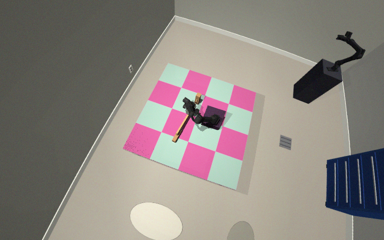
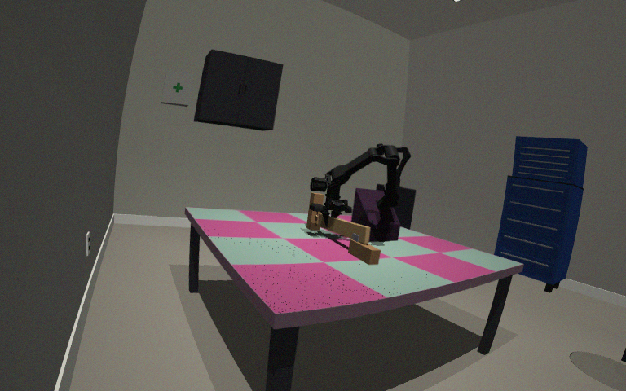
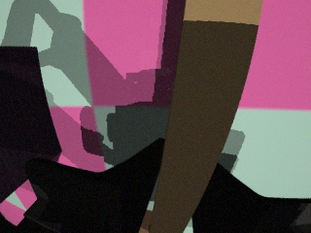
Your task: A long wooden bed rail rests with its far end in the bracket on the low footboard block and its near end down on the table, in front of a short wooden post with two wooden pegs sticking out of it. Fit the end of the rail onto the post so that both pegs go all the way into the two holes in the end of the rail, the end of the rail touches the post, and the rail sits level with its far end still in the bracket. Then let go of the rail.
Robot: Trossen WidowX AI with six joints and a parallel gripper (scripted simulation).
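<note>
The long wooden rail (image 1: 182, 125) (image 2: 349, 228) (image 3: 209, 87) runs from the low footboard block (image 1: 174, 139) (image 2: 365, 252) toward the wooden post (image 1: 197, 98) (image 2: 316, 200). My gripper (image 2: 325, 221) (image 3: 176, 147) is shut on the rail close to its near end. A shadow under the rail in the exterior view shows that part held above the table. The rail's far end is at the block's bracket (image 2: 354, 237); how fully it sits there is unclear. The post stands upright just beyond the gripper. The gripper hides the rail's near end, so contact with the pegs cannot be told.
The checkered table (image 1: 232, 172) (image 2: 318, 287) carries everything. A dark purple block (image 1: 216, 108) (image 2: 364, 203) stands under my arm's base, to the right of the rail. My arm reaches over from there. A second dark arm on a black pedestal (image 1: 314, 84) stands away from the table.
</note>
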